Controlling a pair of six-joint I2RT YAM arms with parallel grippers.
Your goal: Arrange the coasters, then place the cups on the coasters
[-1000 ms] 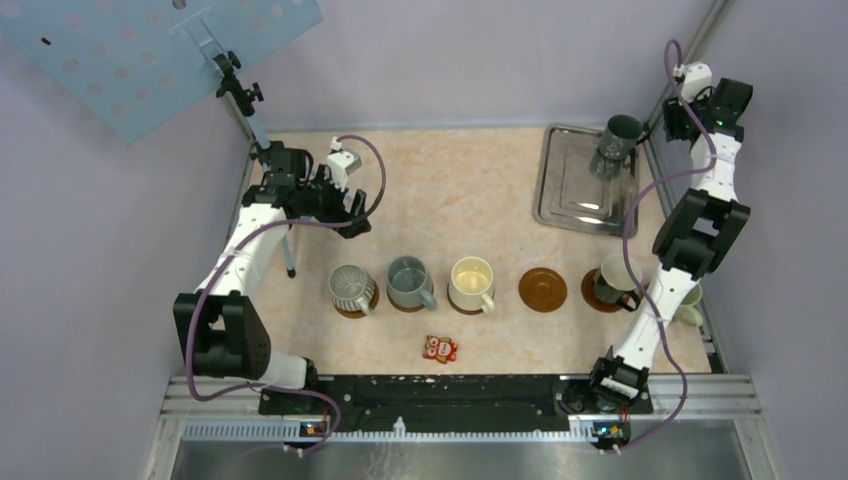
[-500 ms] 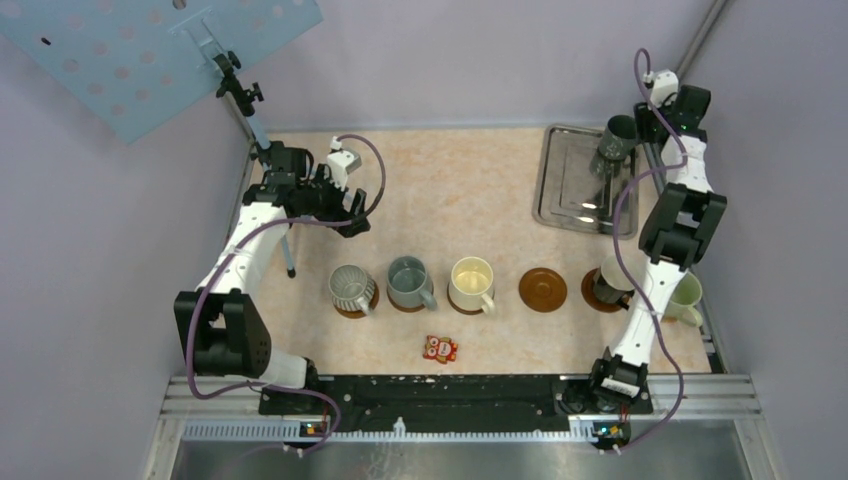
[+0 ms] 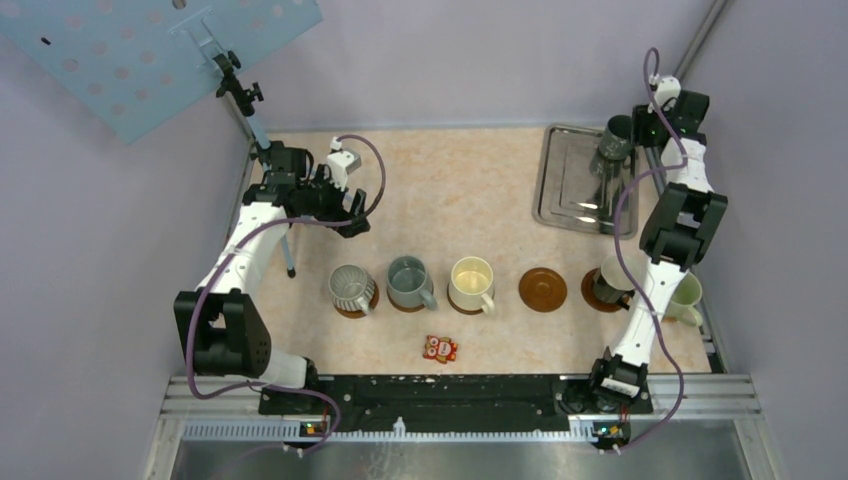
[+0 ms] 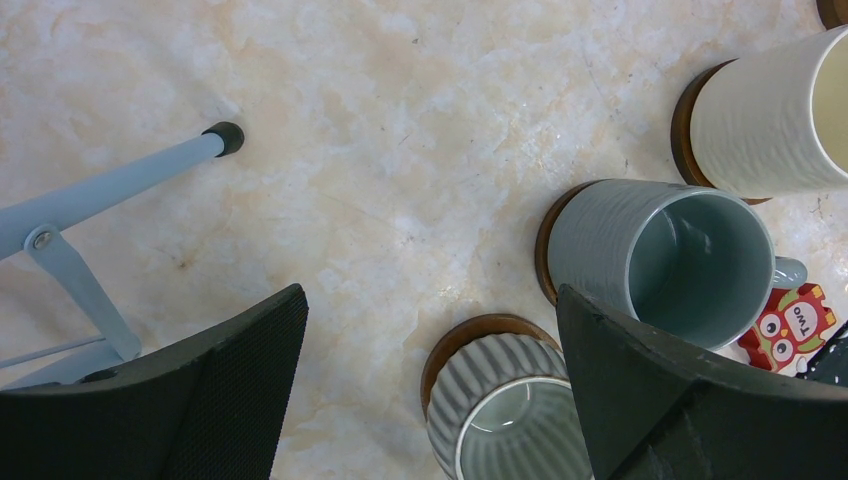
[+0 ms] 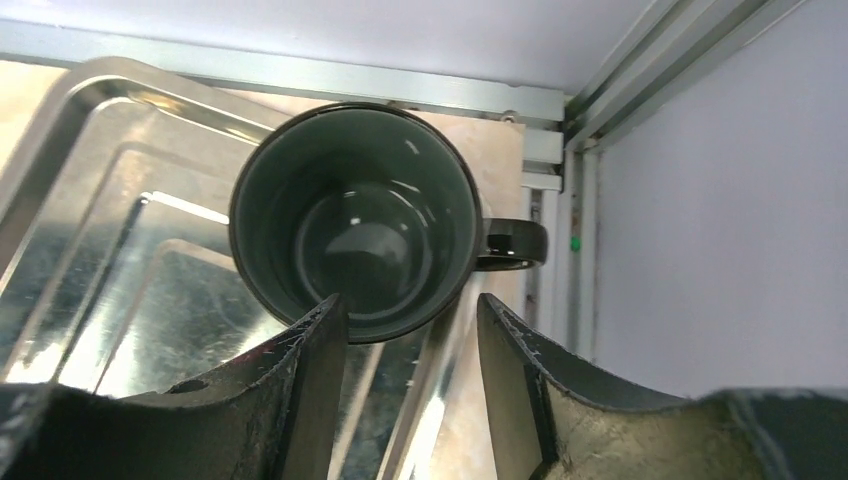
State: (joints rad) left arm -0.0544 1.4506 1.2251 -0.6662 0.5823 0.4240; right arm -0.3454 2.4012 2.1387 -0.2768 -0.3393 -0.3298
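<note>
A dark green cup (image 5: 355, 215) stands upright on the metal tray (image 5: 120, 260) at the back right. My right gripper (image 5: 410, 318) is open just above it, one fingertip over the cup's inside and the other outside the rim beside the handle. In the row near the front, a ribbed grey cup (image 3: 350, 287), a blue-grey cup (image 3: 407, 282) and a cream cup (image 3: 471, 283) each sit on a brown coaster. One coaster (image 3: 542, 289) lies bare. Another cup (image 3: 612, 278) sits on a coaster, half hidden by the right arm. My left gripper (image 3: 342, 208) hangs open and empty behind the row.
A pale green cup (image 3: 688, 300) stands at the right edge by the rail. A small red-and-white packet (image 3: 440, 348) lies in front of the row. A blue tripod leg (image 4: 120, 180) rests on the table left of my left gripper. The side wall is close to the tray.
The right wrist has swung left towards the dark green cup and its jaws have narrowed a little. The left arm has not moved.
</note>
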